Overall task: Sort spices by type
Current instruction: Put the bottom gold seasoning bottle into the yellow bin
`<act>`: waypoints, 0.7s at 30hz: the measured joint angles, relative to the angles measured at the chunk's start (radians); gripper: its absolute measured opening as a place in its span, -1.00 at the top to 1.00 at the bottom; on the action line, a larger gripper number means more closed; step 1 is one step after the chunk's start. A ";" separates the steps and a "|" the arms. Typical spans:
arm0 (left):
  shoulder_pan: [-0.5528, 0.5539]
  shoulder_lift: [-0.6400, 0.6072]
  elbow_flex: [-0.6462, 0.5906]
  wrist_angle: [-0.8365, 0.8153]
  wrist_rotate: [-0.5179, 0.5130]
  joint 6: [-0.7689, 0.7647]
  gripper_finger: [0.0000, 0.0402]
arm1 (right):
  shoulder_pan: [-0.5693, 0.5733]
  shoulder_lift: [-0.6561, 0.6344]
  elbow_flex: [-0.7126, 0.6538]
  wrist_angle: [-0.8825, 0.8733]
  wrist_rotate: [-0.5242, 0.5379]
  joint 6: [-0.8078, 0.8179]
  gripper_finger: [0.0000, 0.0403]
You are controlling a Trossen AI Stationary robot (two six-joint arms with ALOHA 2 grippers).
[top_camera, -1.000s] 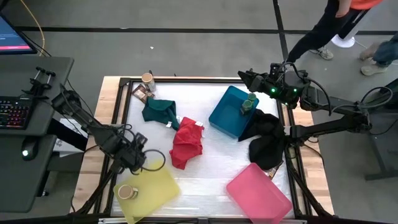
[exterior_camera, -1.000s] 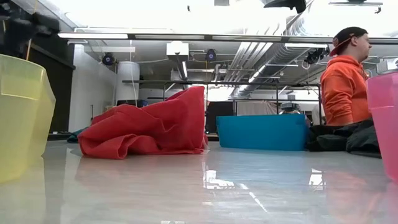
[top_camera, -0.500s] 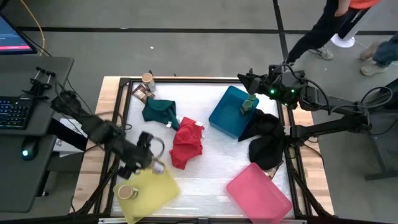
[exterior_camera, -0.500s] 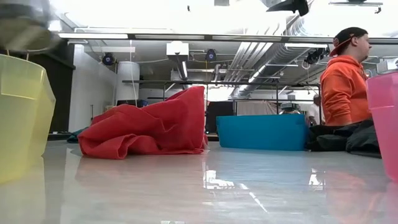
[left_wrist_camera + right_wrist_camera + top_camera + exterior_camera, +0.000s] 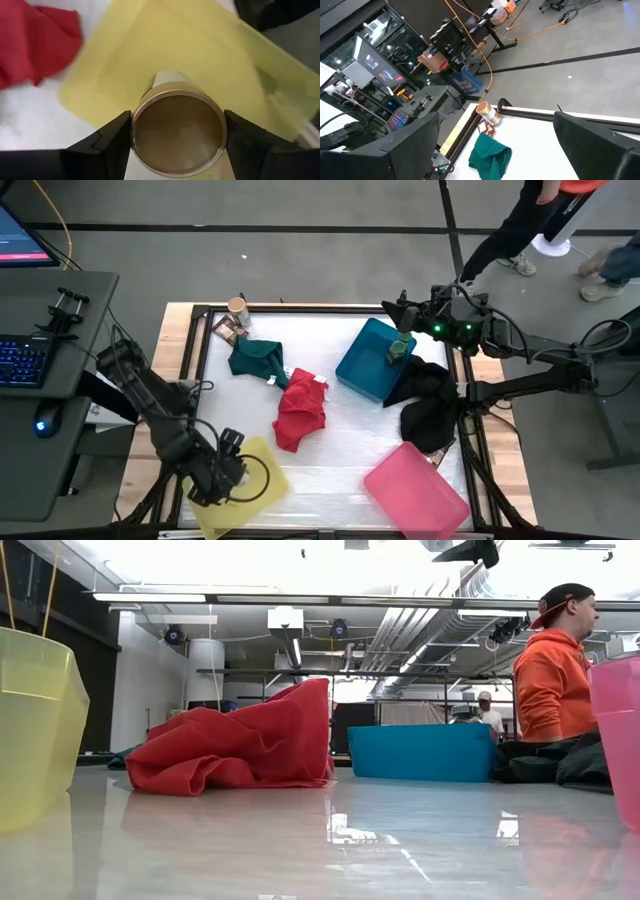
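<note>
Holding a tan-lidded jar (image 5: 177, 127) in my left claw (image 5: 215, 477), clenched on it above the yellow tray (image 5: 262, 477). My right claw (image 5: 400, 310) hangs released over the blue tray (image 5: 362, 365), where a green-lidded jar (image 5: 399, 348) sits. Another tan-lidded jar (image 5: 237, 308) stands with a packet (image 5: 227, 330) at the counter's (image 5: 330, 460) corner, far from the yellow tray.

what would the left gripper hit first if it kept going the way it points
Probably the yellow tray. The left gripper points down at it, shut on a tan-lidded jar, so the jar's bottom would likely meet the tray floor before the fingers. How much gap is left is unclear.
</note>
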 joint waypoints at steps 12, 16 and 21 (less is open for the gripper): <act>-0.065 0.000 0.000 -0.036 0.063 -0.125 -0.17 | 0.000 0.000 0.000 -0.005 0.003 -0.007 -0.90; -0.082 0.000 0.000 -0.036 0.064 -0.135 -0.17 | 0.000 0.000 0.000 -0.005 0.003 -0.008 -0.90; -0.100 0.000 0.000 -0.036 0.065 -0.135 -0.17 | 0.000 0.000 0.000 -0.005 0.003 -0.008 -0.90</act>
